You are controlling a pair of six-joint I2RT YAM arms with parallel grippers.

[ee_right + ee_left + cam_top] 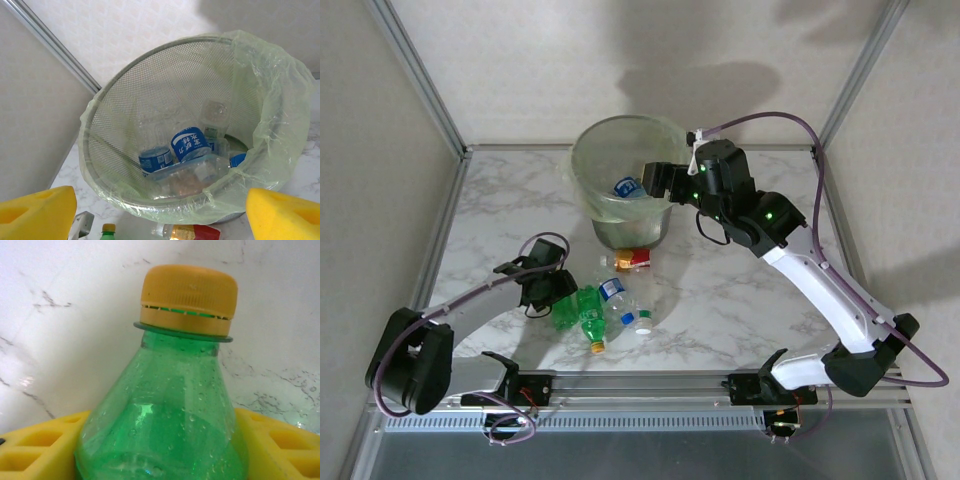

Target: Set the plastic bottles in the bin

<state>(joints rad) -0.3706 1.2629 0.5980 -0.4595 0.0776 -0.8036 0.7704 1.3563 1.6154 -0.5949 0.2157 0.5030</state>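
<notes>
Most likely a robotics lab test cell. A marble-patterned tabletop [740,300] is boxed in by plain pale panels [520,60] set in aluminium posts [416,72] that rise at eleven and one o'clock. At six o'clock a slotted metal rail [650,385] carries two robot arm bases [775,388], with purple cables [775,114] hanging loose. The bin [582,160], lined with a bag, stands at twelve o'clock as a staged prop.

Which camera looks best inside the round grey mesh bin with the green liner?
The right wrist view: it looks into the round grey mesh bin, showing clear blue-labelled plastic bottles at the bottom. The top external view shows it smaller, the right gripper covering part of the inside.
</notes>
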